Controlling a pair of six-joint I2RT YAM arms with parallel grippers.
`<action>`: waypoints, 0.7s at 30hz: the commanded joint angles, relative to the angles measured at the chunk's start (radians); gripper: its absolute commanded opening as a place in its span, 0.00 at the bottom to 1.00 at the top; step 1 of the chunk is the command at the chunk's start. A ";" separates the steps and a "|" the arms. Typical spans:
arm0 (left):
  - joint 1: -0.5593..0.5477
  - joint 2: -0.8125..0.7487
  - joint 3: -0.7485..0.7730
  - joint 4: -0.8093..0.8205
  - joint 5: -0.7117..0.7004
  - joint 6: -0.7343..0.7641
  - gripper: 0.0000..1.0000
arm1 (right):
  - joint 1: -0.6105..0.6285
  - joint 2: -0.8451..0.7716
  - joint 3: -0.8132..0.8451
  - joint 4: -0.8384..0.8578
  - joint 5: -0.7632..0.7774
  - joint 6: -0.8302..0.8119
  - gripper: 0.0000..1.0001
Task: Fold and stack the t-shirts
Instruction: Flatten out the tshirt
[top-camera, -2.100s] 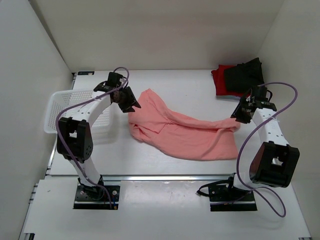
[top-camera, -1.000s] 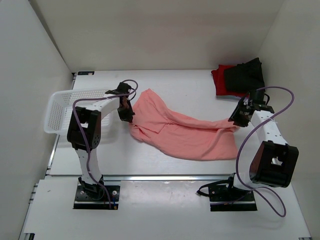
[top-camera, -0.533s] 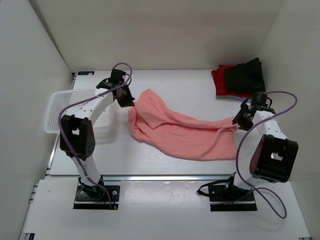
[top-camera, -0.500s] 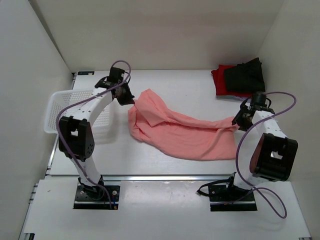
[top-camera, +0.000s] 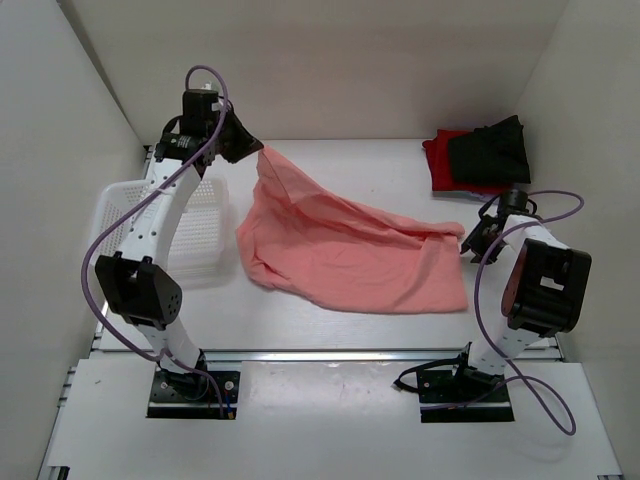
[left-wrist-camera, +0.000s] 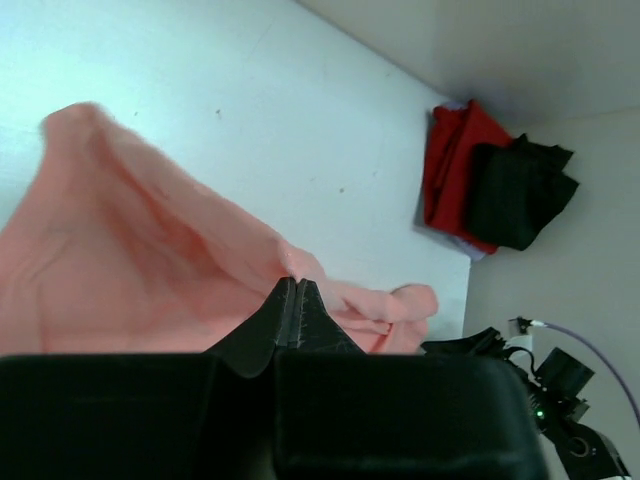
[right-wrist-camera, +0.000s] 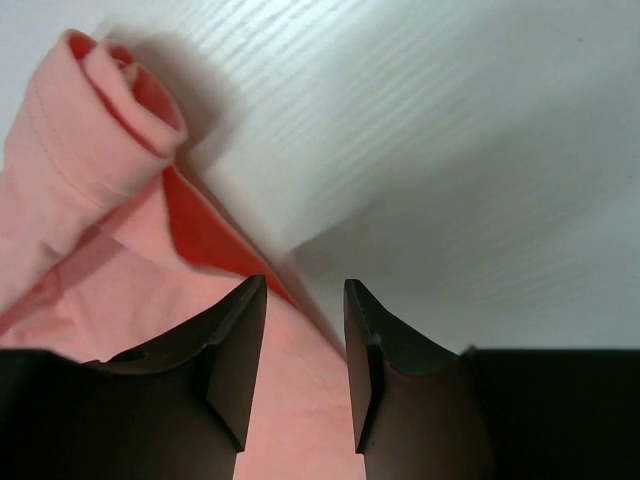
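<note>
The salmon-pink t-shirt (top-camera: 350, 250) is soft, matt cloth that drapes in loose folds and rolls at its hem. The red t-shirt (top-camera: 436, 165) and black t-shirt (top-camera: 488, 150) at the far right are the same dull cloth. The table (top-camera: 380, 170) is white and matt, with a faint fine grain in the right wrist view, while the basket (top-camera: 118, 215) at the left is white lattice plastic with a slight sheen. The left gripper (left-wrist-camera: 298, 290) and right gripper (right-wrist-camera: 305, 300) have matt black plastic fingers, the arm shells (top-camera: 165, 205) are smooth white plastic, and the cables (top-camera: 476, 305) wear a smooth purple sheath.
</note>
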 joint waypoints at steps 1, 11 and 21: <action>0.018 -0.042 0.043 -0.002 0.024 -0.028 0.00 | 0.005 -0.014 0.024 0.068 -0.053 0.016 0.34; 0.016 -0.042 0.018 0.013 0.044 -0.036 0.00 | 0.019 0.047 0.097 0.171 -0.133 0.140 0.40; 0.024 -0.032 0.027 0.009 0.053 -0.042 0.00 | 0.047 0.227 0.240 0.219 -0.214 0.232 0.53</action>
